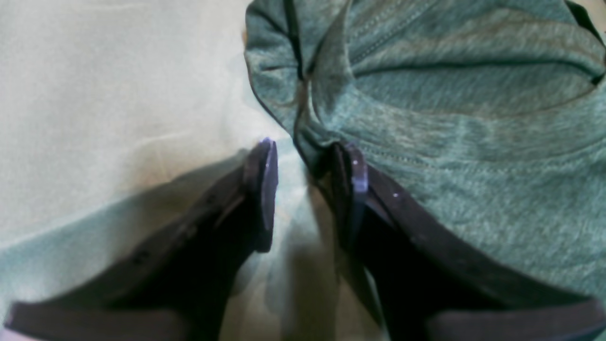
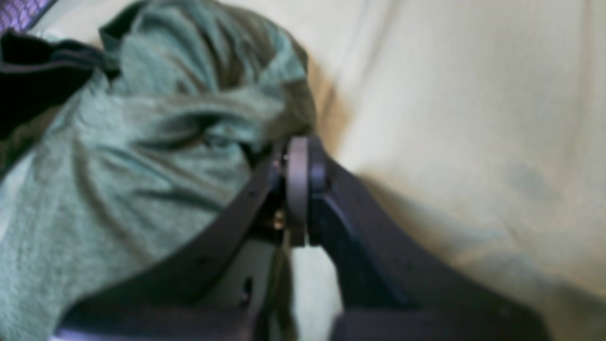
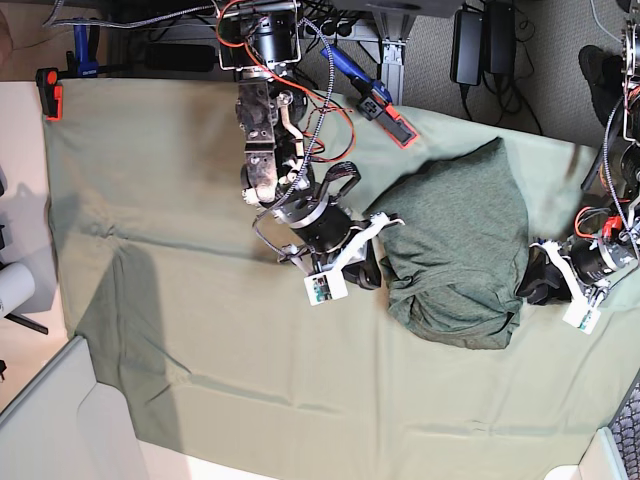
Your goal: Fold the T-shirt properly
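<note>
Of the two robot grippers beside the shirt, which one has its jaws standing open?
The left gripper: a clear gap shows between its fingers, at the edge of the dark heathered grey-green knit T-shirt. The right gripper is pressed shut.

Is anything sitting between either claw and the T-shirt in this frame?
Nothing visible does. The left claw is open right at the T-shirt edge, one finger against the fabric. The right claw is shut at the shirt's opposite edge; whether fabric is pinched is unclear. Only the table cloth lies around them.
</note>
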{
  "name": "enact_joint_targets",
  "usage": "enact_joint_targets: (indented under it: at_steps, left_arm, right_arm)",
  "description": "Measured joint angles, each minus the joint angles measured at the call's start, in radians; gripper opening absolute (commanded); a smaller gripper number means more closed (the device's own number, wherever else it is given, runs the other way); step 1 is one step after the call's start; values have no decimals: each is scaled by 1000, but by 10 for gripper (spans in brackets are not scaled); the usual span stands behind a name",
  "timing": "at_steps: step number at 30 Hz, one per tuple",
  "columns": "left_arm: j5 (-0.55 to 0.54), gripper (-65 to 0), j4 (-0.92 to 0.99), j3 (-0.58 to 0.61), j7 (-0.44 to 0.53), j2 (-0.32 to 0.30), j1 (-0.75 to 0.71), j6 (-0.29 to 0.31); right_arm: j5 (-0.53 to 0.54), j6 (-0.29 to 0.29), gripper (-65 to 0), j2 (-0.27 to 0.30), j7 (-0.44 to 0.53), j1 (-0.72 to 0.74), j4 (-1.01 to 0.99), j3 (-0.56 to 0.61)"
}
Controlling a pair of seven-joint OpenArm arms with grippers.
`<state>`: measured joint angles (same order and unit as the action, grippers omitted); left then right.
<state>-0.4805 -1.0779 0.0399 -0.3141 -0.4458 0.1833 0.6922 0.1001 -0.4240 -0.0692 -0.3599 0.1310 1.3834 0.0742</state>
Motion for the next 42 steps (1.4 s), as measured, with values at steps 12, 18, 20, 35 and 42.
enact_joint_targets:
  at_steps: [12,18,20,35,42]
  left_arm:
    - [-1,-450,0,0,-1,0,-5,0]
    - [-2,-450,0,0,-2,0,-5,0]
    - [0,-450,0,0,-2,0,-5,0]
    - [-22,-450,0,0,-2,0,-5,0]
    - [-23,-450,0,0,-3,0,-5,0]
  right_arm:
    - [4,-3,-307,-78,24,112,-57,1]
    - [-47,-1,-307,-73,101,172,-254,-5]
    - [-45,-1,-307,-73,117,171,-279,-5]
    - [-39,-1,-376,-75,127,172,-354,0]
    - [-37,-1,-476,-75,166,174,-402,25]
